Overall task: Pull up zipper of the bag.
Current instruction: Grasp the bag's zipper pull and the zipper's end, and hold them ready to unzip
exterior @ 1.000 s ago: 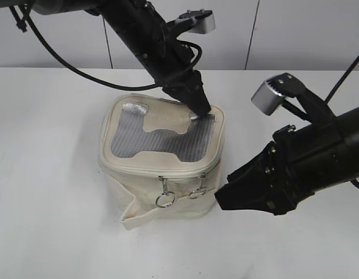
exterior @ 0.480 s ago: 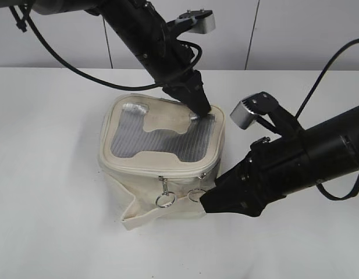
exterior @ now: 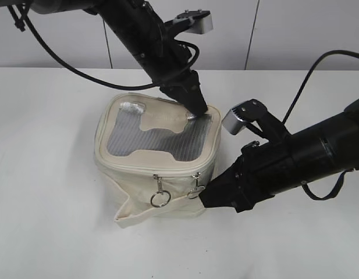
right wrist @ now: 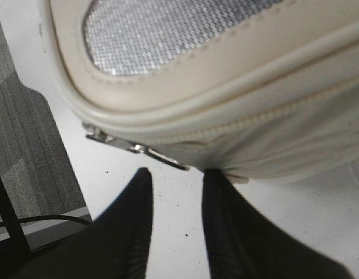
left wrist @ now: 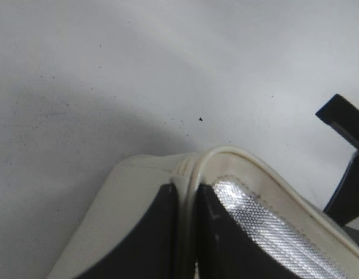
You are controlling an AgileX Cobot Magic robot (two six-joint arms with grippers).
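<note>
The cream bag (exterior: 156, 168) stands mid-table with its grey mesh top (exterior: 162, 139) facing up. Its zipper (exterior: 167, 172) runs round the top panel; two silver sliders with ring pulls (exterior: 160, 199) hang on the front face. My left gripper (exterior: 198, 110) is shut on the top rim at the back right corner, and the left wrist view shows the piped rim (left wrist: 188, 192) pinched between the dark fingers (left wrist: 159, 232). My right gripper (right wrist: 176, 174) is open, its tips at the bag's front right corner just under a silver slider (right wrist: 135, 148). Only table shows between its fingers.
The flat cream strap (exterior: 150, 212) sticks out at the bag's lower front. The white table (exterior: 51, 203) surrounds the bag, and its edge with grey floor (right wrist: 22, 145) beyond appears in the right wrist view. A black cable (exterior: 80, 72) trails behind the left arm.
My right arm has slid left and down until its tips reach the bag's front right corner. The bag has shifted slightly left. The left gripper still holds the rim.
</note>
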